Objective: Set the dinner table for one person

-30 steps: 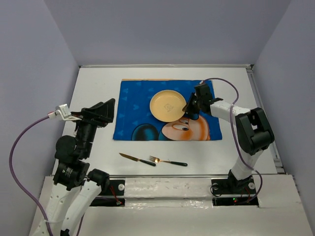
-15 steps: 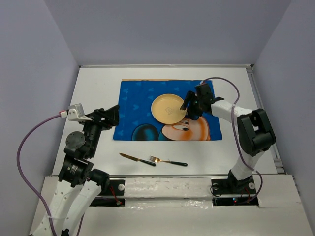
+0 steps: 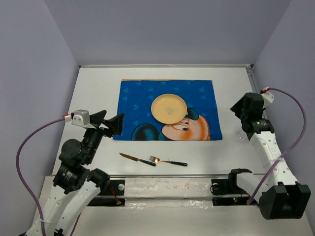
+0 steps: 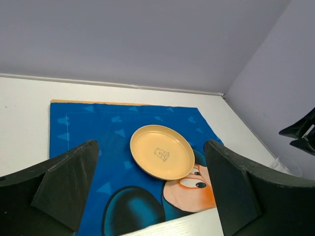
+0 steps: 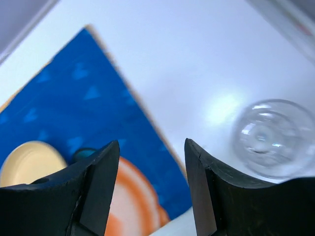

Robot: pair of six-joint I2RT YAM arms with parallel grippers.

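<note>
Left gripper (image 3: pixel 112 123): fingers spread, holding nothing, hanging over the bare table (image 3: pixel 96 88) at the left edge of the blue mat (image 3: pixel 135 98). The table, the thing to be set, stretches under and beyond both pairs of fingers.

Knife (image 3: pixel 137 159) and fork (image 3: pixel 168 161): both lie on the table to the right of the left fingers and back toward the arm bases, off the mat. Their long axes run left to right, end to end. Whether they touch cannot be told. The left arm is the nearer 1 to both, so this pickup probably falls to it.

Plate (image 3: pixel 169 107): it rests flat on the mat, ahead and to the right of the left fingers, with nothing in it.

Right gripper (image 5: pixel 152 145): fingers spread and holding nothing, well to the right of the mat. 1 clear glass (image 5: pixel 273 137) stands on the table just to their right, blurred and apparently empty. The right arm is clearly the nearer to it.
</note>
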